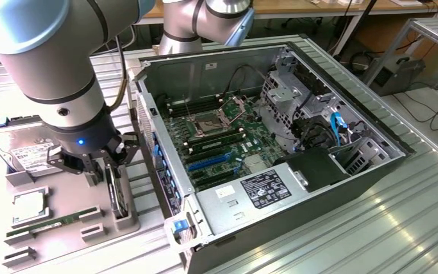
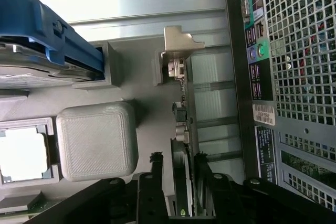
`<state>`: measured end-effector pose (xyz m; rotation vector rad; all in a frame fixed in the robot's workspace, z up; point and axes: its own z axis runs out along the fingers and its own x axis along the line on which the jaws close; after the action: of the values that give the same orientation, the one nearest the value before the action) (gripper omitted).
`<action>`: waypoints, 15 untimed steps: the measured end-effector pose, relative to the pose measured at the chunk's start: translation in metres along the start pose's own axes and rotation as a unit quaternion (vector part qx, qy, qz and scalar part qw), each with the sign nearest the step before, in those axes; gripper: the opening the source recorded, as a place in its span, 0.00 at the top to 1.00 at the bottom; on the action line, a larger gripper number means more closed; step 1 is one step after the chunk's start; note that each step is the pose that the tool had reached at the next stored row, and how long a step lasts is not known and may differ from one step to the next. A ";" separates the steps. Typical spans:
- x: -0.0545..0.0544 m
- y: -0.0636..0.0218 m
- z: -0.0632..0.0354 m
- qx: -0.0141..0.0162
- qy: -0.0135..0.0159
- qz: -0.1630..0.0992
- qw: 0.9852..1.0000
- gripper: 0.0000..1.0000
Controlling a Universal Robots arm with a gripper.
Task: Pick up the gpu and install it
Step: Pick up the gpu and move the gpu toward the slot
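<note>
The gpu is a thin black card standing on edge in a slot of the grey holder tray, at the exterior view's left beside the open computer case. My gripper hangs right over the card. In the wrist view the gpu is edge-on, with its silvery bracket at the far end. My gripper straddles it, one black finger on each side. A narrow gap shows beside one finger. The card still sits in its holder.
The tray also holds a silver hard drive with blue rails, a processor chip and a green memory stick. Inside the case, blue card slots lie on the motherboard. The case's rear panel stands close beside the gpu.
</note>
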<state>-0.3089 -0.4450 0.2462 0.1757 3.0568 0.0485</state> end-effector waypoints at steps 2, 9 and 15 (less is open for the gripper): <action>0.000 0.0000 0.0002 0.000 0.000 0.000 1.000 0.67; 0.000 0.0000 0.0002 0.000 0.000 0.000 1.000 0.73; 0.000 0.0001 0.0002 0.000 0.000 -0.004 1.000 0.73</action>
<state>-0.3090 -0.4450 0.2460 0.1634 3.0568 0.0492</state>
